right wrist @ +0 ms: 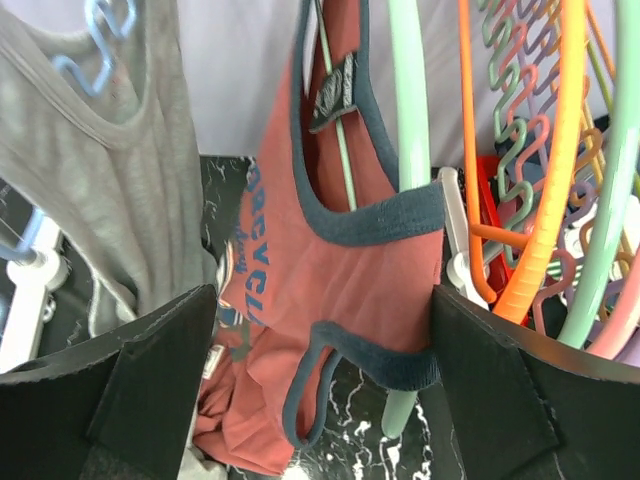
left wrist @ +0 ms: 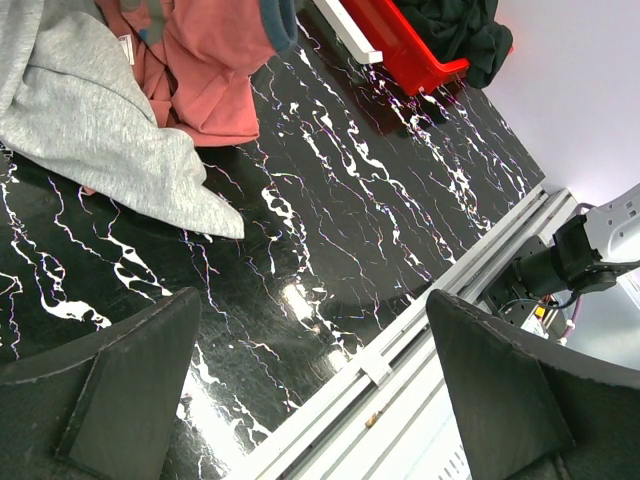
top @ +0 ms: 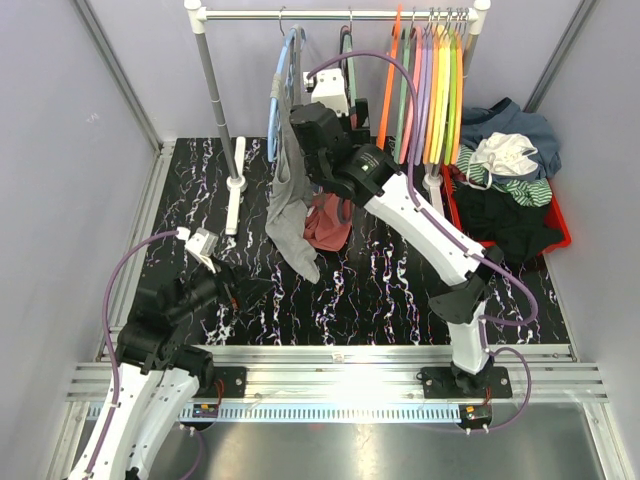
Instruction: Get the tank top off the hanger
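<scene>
Salmon tank top (right wrist: 340,290) hangs on the mint hanger (right wrist: 408,100); removal not begun. Right hand (right wrist: 320,340) is apart, facing the hanger and gripping nothing. Left hand (left wrist: 312,320) is apart, well away from the hanger.

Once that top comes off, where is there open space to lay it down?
The black mat lies bare in the middle, between the gray top, the front rail, the left arm and the right arm. Crowded: under the rack where the salmon tank top hangs, and the heaped red bin at right.
</scene>
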You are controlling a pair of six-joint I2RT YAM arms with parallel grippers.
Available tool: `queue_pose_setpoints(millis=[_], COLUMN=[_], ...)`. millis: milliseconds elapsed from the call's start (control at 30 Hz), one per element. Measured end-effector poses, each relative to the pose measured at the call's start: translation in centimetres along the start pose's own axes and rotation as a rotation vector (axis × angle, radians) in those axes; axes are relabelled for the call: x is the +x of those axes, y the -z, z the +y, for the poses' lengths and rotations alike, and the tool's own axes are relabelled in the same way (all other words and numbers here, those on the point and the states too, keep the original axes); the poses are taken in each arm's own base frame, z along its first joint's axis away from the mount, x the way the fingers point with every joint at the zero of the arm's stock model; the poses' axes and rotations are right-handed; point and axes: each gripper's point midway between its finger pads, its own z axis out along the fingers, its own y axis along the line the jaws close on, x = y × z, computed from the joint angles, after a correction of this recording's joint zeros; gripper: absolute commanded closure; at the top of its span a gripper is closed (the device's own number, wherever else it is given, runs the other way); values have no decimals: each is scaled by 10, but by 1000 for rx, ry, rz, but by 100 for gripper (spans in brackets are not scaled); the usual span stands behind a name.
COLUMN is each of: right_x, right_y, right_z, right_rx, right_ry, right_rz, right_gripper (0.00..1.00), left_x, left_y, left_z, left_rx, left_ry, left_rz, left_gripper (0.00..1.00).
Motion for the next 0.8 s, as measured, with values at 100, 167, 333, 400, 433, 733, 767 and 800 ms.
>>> queue_pose_setpoints(millis=[100,167,333,400,433,733,767,800], right_x=[8,14,16,10,6,10,16,22], right_y=[-4,-3,7,9,9,-32,-37,-40], right_z=[-2,-2,-13,-18,-19,-27,-26,-24], right_rx=[-5,-16,-38,-44,-50,-81,-86,-94], right_ry=[8,12,-10,-33,-46,-122,-119,-110], right_rz=[15,23,9,-4,-9,48,64,81], right_gripper=[9,10,11,12,16,48,51,64], left_x=[0,0,0,-1,-1,-1,-1,-1], left_y=[0,0,0,0,-1,-1,-1,-1], left_z=[0,0,0,-1,-1,-1,-1,-1], left_rx=[0,0,1,3,3,3,3,3], left_ry=[0,0,1,1,2,6,6,6], left_rz=[0,0,0,-2,-3,-2,-2,-2], left_gripper=[1,1,1,1,1,1,1,1])
